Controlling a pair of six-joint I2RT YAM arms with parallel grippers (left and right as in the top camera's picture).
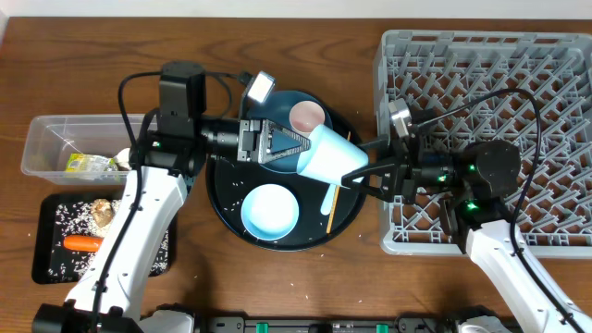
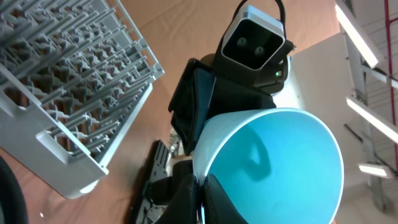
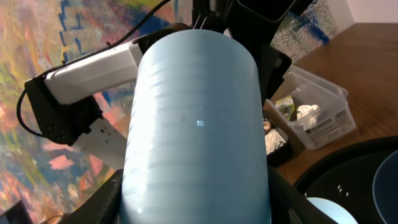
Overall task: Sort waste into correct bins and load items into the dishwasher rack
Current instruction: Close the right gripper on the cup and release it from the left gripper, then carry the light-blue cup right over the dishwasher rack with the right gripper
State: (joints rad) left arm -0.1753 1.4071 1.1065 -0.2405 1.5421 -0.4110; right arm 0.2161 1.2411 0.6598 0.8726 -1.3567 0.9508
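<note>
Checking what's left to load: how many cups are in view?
2. The light-blue cup is held aloft between the left gripper and right gripper; the pink cup stands at the round black tray's far side. None seems hidden.

light-blue cup: smooth plastic, soft sheen, faint rings round its wall
dishwasher rack: matt grey plastic
clear tub: transparent plastic, slightly glossy
round tray: glossy black
table: brown wood grain, satin
chopstick: pale bare wood

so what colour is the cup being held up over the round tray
The cup is light blue, clearest in the right wrist view.
</note>
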